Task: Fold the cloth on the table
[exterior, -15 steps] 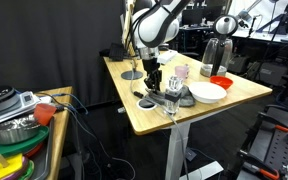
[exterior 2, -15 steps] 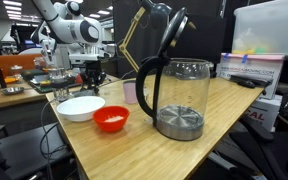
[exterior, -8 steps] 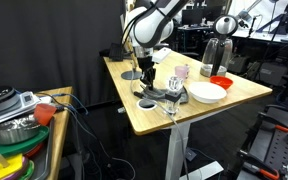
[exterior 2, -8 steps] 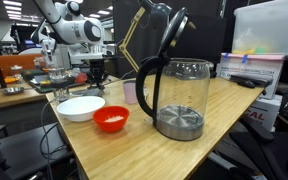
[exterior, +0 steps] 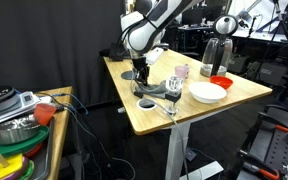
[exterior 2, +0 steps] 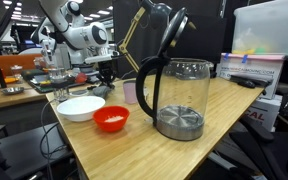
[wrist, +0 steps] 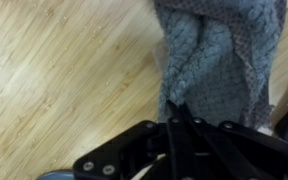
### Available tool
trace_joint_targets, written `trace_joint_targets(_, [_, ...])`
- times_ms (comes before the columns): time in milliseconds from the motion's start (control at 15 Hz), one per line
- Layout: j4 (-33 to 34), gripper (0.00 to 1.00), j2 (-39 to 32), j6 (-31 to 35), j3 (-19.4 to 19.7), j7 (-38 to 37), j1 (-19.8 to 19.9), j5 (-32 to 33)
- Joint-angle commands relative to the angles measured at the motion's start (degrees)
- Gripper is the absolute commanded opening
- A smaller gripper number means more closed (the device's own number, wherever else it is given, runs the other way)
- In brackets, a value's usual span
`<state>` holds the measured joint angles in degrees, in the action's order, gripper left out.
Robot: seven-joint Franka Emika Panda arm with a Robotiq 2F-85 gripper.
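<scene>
The grey cloth (wrist: 219, 55) fills the upper right of the wrist view, bunched on the light wood table (wrist: 64, 70). My gripper (wrist: 180, 108) is shut on the cloth's near edge, the two black fingers pressed together with fabric pinched between them. In an exterior view the gripper (exterior: 141, 72) hangs low over the table (exterior: 149, 118) with the cloth (exterior: 158, 90) trailing from it toward the bowls. From the opposite side, the gripper (exterior 2: 104, 72) sits behind the white bowl (exterior 2: 81, 106), and the cloth is mostly hidden there.
A white bowl (exterior: 208, 91), a red bowl (exterior: 221, 81), a pink cup (exterior: 181, 71) and a glass kettle (exterior: 221, 50) stand beyond the cloth. A small black disc (exterior: 147, 103) lies near the front. A lower side surface (exterior: 14, 125) holds pots and dishes.
The jaws have closed on the cloth's edge. The gripper has then sunk a little and moved away from the bowls, dragging the cloth with it.
</scene>
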<state>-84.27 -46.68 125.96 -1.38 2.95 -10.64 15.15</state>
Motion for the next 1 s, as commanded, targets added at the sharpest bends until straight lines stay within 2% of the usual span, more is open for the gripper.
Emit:
trace_joint_targets(0, [7.0,0.01,-4.3,-1.3,2.4,-0.8,-1.4,2.7])
trace_joint_targets(67, [8.0,0.01,-5.0,-1.3,2.9,-1.0,-1.4,3.1])
trace_joint_targets(133, [8.9,0.23,-5.5,-1.4,3.1,-1.2,-1.3,3.0])
trace_joint_targets(333, [8.2,0.41,-4.5,-1.5,3.4,-2.3,-0.9,2.3])
trace_joint_targets(400, [7.6,0.24,-4.5,-0.4,2.7,-1.2,-0.4,2.0])
trace_joint_targets(533, [7.7,0.38,-4.5,-0.4,2.9,-1.7,-0.4,2.0])
trace_joint_targets(733, [7.7,0.41,-4.5,-0.4,3.0,-1.9,-0.4,2.0])
trace_joint_targets(800, [7.7,0.66,-4.5,-0.4,3.0,-1.9,-0.4,2.0])
trace_joint_targets(867, [7.3,0.67,-4.0,-0.2,3.1,-2.4,-0.4,1.9])
trace_joint_targets(933, [6.9,0.72,-3.6,0.0,3.2,-2.6,-0.3,1.9])
